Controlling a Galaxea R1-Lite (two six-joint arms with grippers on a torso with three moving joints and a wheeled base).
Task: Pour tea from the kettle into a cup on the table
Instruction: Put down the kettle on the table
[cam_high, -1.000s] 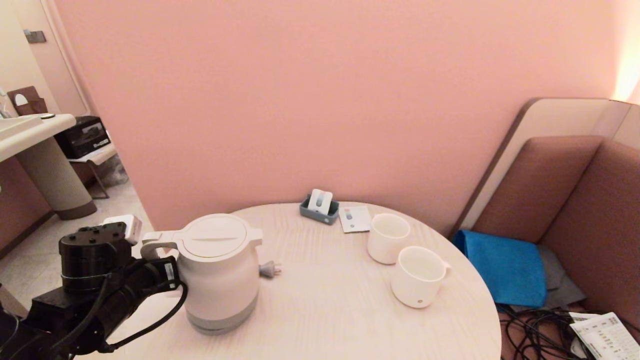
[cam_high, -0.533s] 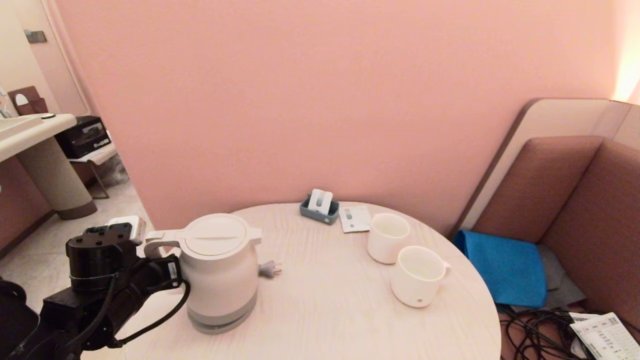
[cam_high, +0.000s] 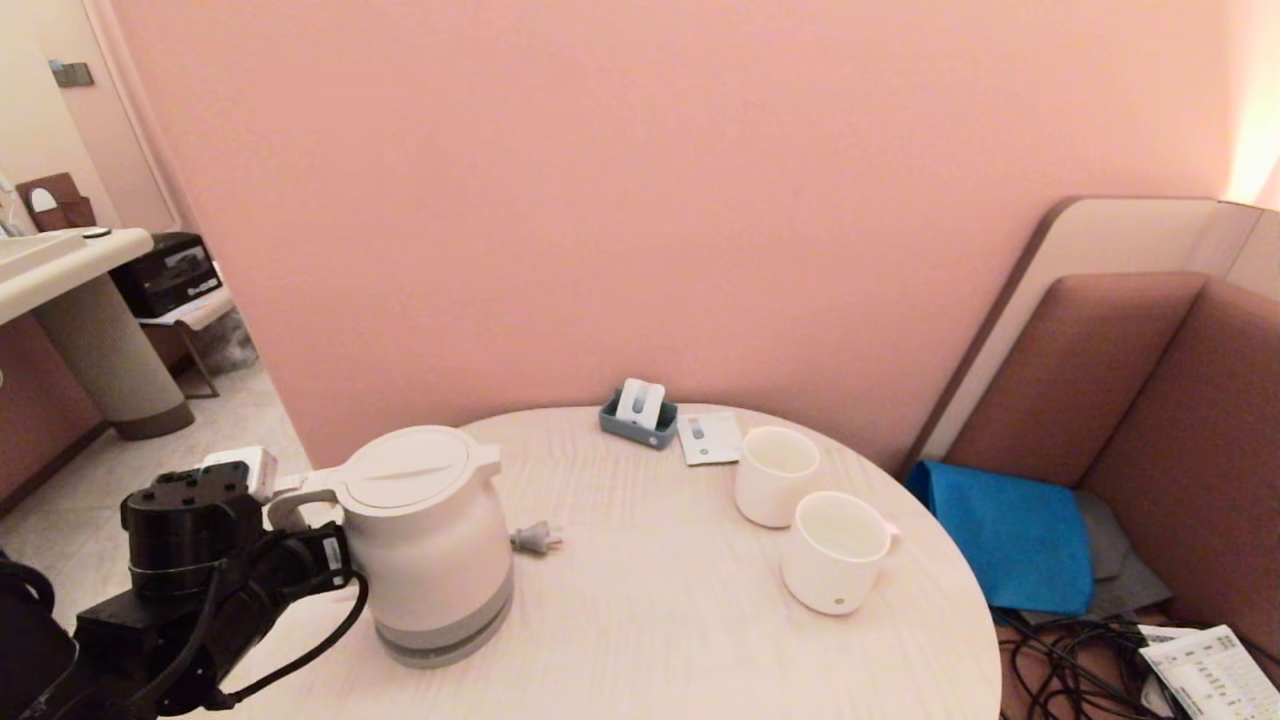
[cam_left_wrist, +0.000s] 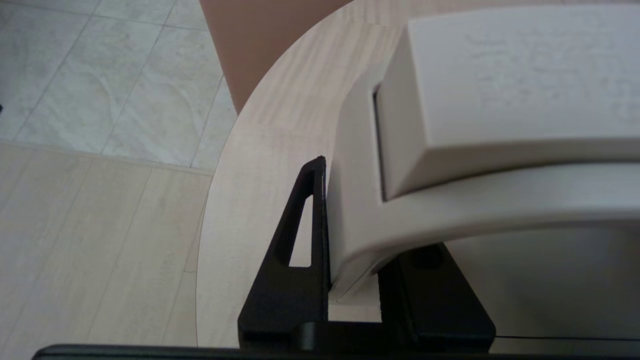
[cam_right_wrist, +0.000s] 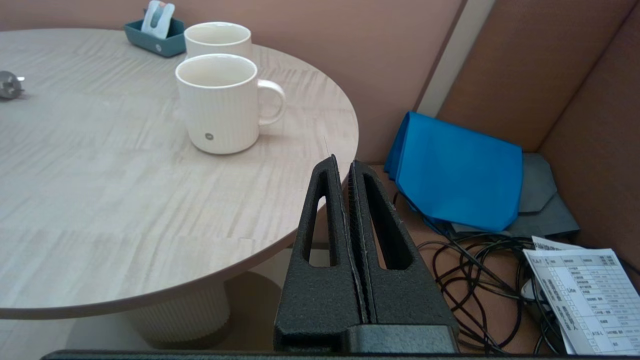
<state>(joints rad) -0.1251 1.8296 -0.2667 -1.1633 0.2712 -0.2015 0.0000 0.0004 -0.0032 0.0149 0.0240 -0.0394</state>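
The cream-white kettle (cam_high: 425, 540) stands at the left of the round pale-wood table (cam_high: 650, 620), leaning slightly. My left gripper (cam_high: 300, 525) is shut on its loop handle (cam_left_wrist: 450, 200); in the left wrist view one black finger (cam_left_wrist: 312, 225) presses the handle's side and the other is mostly hidden behind it. The ribbed white cup (cam_high: 835, 555) with the grey dot stands at the table's right, well apart from the kettle, and shows empty (cam_right_wrist: 220, 107). My right gripper (cam_right_wrist: 345, 165) is shut and empty, off the table's right edge.
A smooth white cup (cam_high: 775, 475) stands just behind the ribbed one. A blue-grey holder (cam_high: 638, 415), a card (cam_high: 708, 438) and a loose plug (cam_high: 535, 538) lie on the table. A blue folder (cam_high: 1010, 530) and tangled cables (cam_high: 1070, 660) lie at the right.
The kettle has shifted a little to the left with my left gripper and now leans slightly. The cups and the right arm have not moved.
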